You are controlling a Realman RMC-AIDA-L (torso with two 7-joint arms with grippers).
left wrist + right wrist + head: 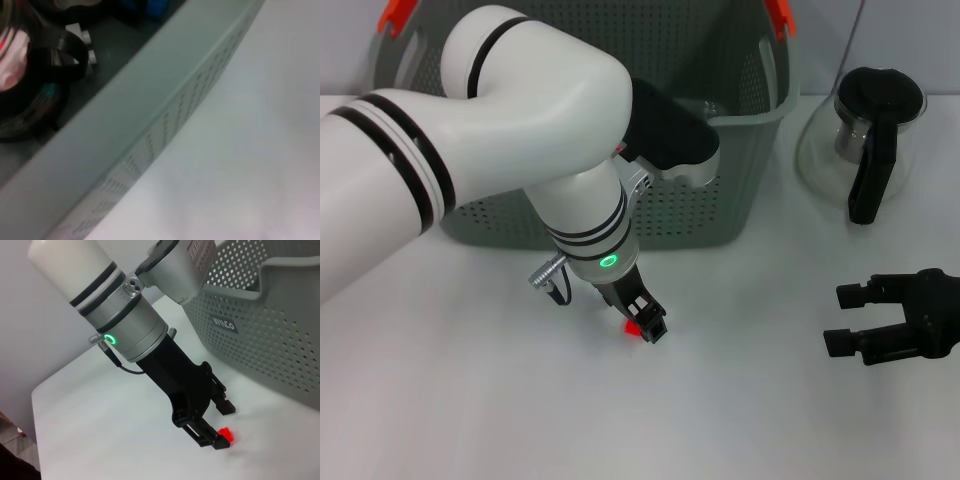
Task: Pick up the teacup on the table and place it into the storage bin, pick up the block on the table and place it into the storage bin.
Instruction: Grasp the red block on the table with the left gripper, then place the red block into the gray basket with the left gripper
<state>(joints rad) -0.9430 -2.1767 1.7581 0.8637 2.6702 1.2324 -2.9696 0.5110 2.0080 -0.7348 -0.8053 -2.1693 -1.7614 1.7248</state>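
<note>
My left pincer (647,326) points down at the white tabletop (470,400), close in front of the storage bin (760,150). Its fingers are spread, and the small red block (225,435) lies on the tabletop at one fingertip, touching it or just beside it, rather than centred between the two. The other finger stands apart on the far side.

My worry is this off-centre line-up. If I close from here, the near finger may push the block sideways or tip it, so that it slips out instead of being pinched. The block is small and low, so my fingertips must come right down to the surface, and they could scrape it.

To my right, near the tabletop's right edge, my right pincer (875,320) is held raised with its fingers open, well apart from the work.

Behind my left arm, the bin's perforated front wall rises near my wrist. Lifting the block means rising above that rim before moving over it; a low swing could knock the wall. My left wrist camera looks over the rim and shows dark round things inside, too blurred to name, so I cannot say whether the teacup is there.

Farther right, near the tabletop's back edge, stands a glass coffee pot (865,140) with a black handle, clear of my path. Open tabletop lies ahead and left.
</note>
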